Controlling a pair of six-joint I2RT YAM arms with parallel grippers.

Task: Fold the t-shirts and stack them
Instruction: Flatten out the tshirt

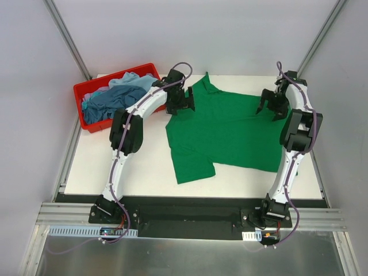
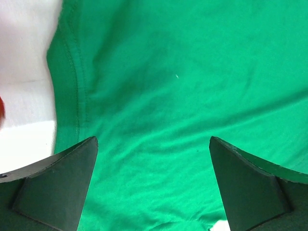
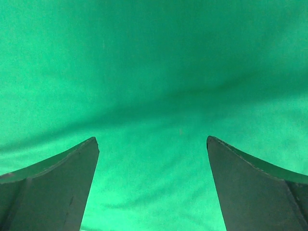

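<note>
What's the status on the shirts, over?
Both open: left gripper, right gripper, over green shirt. It's spread out, unfolded. The bin holds blue shirts. Nothing blocking.

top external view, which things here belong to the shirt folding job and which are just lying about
Job: green t-shirt, spread on the table; dark teal-blue t-shirt and pale blue t-shirt, bunched in the red bin; left gripper and right gripper, open over the green one.
Lying about: red bin; table.

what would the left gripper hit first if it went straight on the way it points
Probably the green t-shirt: the open left gripper points at its fabric with nothing between, though depth is unclear.
</note>
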